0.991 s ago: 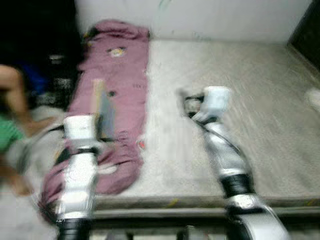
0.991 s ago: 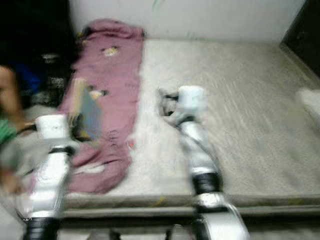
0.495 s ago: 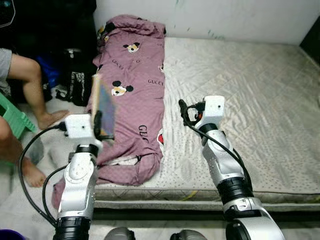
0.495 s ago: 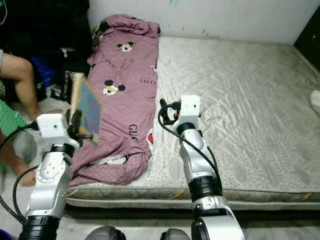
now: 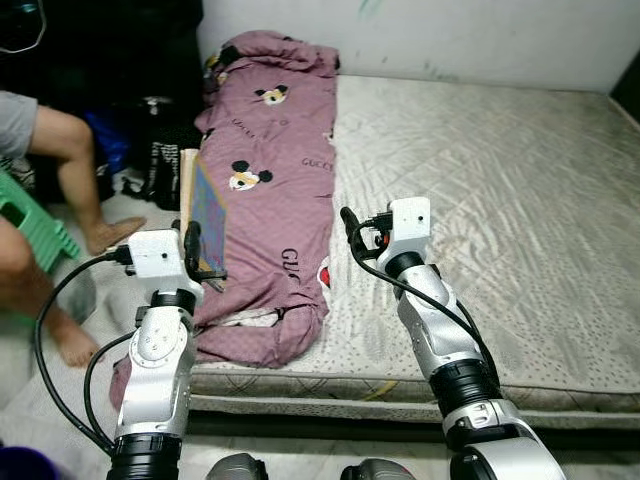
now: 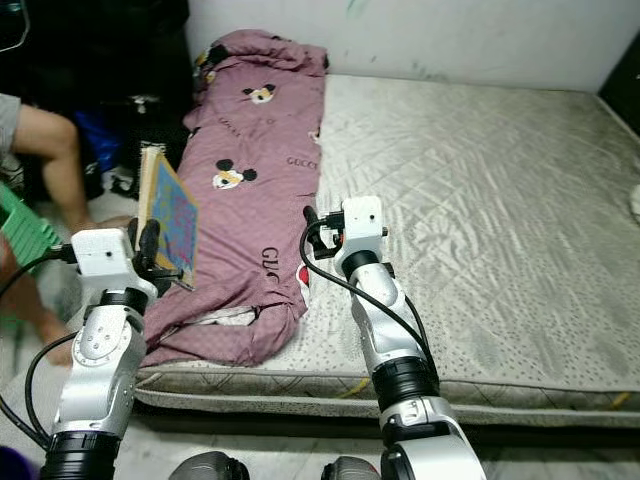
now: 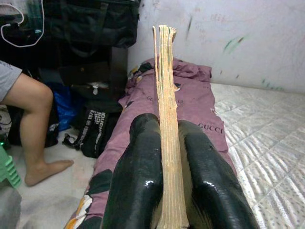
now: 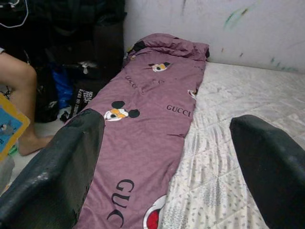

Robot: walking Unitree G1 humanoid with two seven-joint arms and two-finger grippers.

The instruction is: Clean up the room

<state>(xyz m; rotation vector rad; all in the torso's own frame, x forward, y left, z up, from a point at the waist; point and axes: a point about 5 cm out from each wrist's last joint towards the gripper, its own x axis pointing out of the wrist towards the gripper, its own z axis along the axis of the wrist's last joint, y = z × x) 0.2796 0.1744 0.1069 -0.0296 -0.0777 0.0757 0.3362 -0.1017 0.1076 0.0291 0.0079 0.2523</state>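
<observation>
My left gripper point(image 5: 193, 243) is shut on a thin book point(image 5: 205, 212) with a blue cover, held upright on edge above the left side of the bed. From the left wrist the book's point(image 7: 166, 119) page edge stands between the two black fingers point(image 7: 138, 181). A long purple blanket point(image 5: 268, 180) with cartoon prints lies along the left side of the grey mattress point(image 5: 500, 190). Over the mattress, just right of the blanket, my right gripper point(image 5: 346, 222) is open with nothing between its fingers point(image 8: 57, 162).
A person's bare leg point(image 5: 75, 170) and a green stool point(image 5: 35, 225) are on the floor at left. Dark bags point(image 5: 150, 150) stand against the wall by the bed's head. A white wall point(image 5: 480, 35) runs behind the mattress.
The camera has steadied and swung slightly left, so the scene sits further right. The left gripper still holds the book upright; both arms keep about the same pose.
</observation>
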